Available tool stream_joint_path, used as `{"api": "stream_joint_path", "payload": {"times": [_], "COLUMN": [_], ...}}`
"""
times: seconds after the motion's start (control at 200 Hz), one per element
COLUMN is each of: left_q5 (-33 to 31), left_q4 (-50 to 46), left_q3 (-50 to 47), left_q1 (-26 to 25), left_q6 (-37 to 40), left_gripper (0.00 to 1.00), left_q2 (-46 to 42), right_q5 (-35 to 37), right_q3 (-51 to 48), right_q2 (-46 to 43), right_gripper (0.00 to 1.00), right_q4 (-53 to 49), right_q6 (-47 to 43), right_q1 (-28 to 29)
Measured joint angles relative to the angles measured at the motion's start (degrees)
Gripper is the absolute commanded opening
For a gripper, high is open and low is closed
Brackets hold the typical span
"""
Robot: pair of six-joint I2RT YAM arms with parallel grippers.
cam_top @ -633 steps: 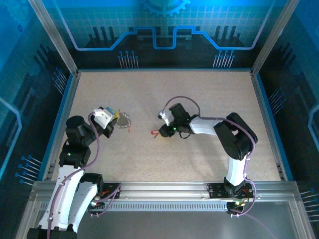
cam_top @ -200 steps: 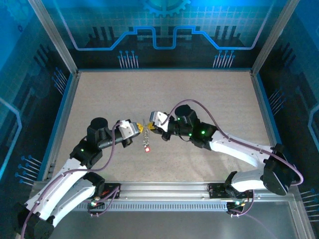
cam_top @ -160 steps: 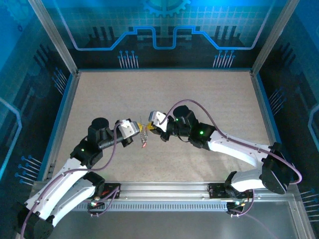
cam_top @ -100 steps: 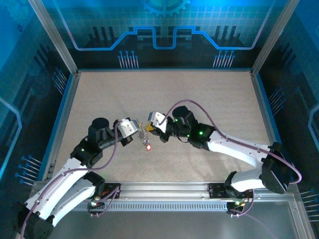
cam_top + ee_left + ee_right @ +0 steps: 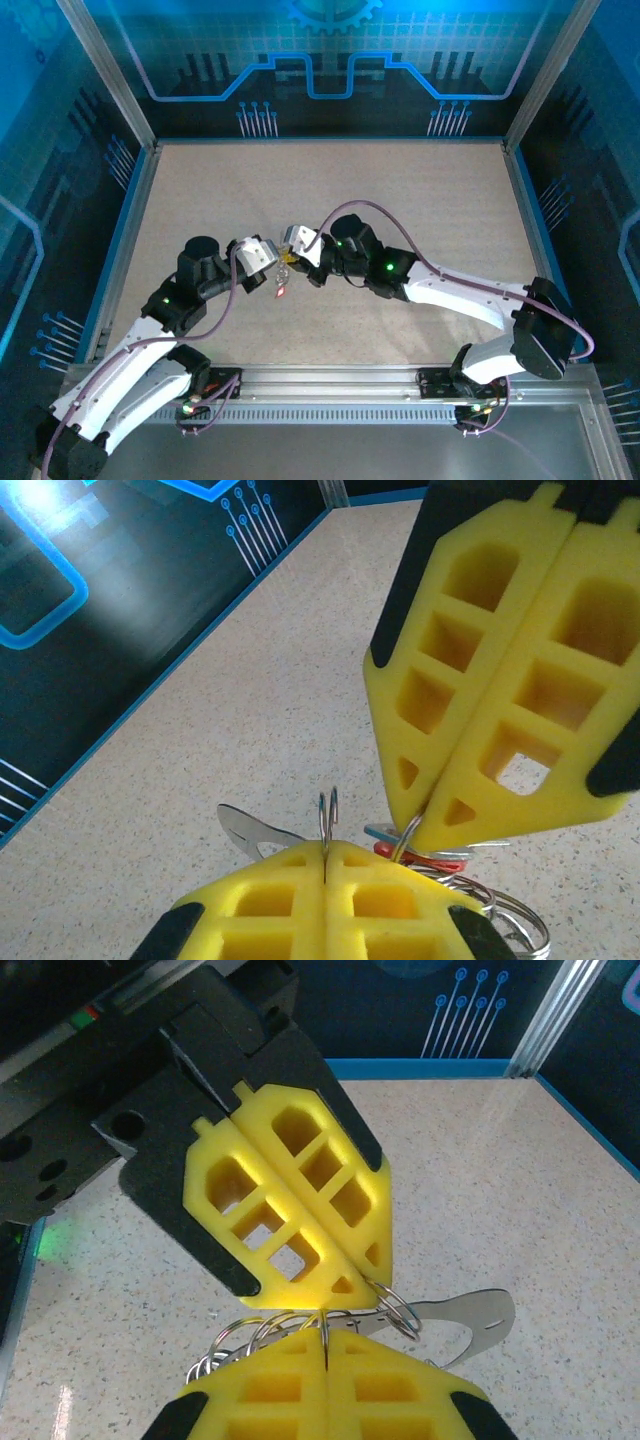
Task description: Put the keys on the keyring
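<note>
We see the left gripper [image 5: 274, 267] and the right gripper [image 5: 290, 260] nose to nose above the table [image 5: 420, 200], each clamped on the keyring [image 5: 395, 1310] wire strung between them. A red key [image 5: 282, 291] dangles just below the tips, equally near both arms.

Behind the left claw [image 5: 325, 858], part of the keyring [image 5: 512, 922] and part of a red key [image 5: 440, 861] lie hidden from its wrist camera.
</note>
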Motion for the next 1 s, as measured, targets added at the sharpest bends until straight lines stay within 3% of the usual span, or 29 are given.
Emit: {"api": "stream_joint_path", "payload": {"times": [0.315,1.0], "left_q5": [-1.4,-2.1], "left_q4": [0.0,-0.8], "left_q3": [0.0,0.1], "left_q1": [0.0,0.0], "left_q6": [-1.5,-3.0], "left_gripper": [0.0,0.0], "left_q2": [0.0,0.7], "right_q5": [6.4,9.7], "right_q3": [0.2,0.8], "right_q2": [0.6,1.8], "right_gripper": [0.0,0.0], "right_q4": [2.1,3.0], "right_q6": [8.1,17.3], "right_q1": [1.0,2.1]}}
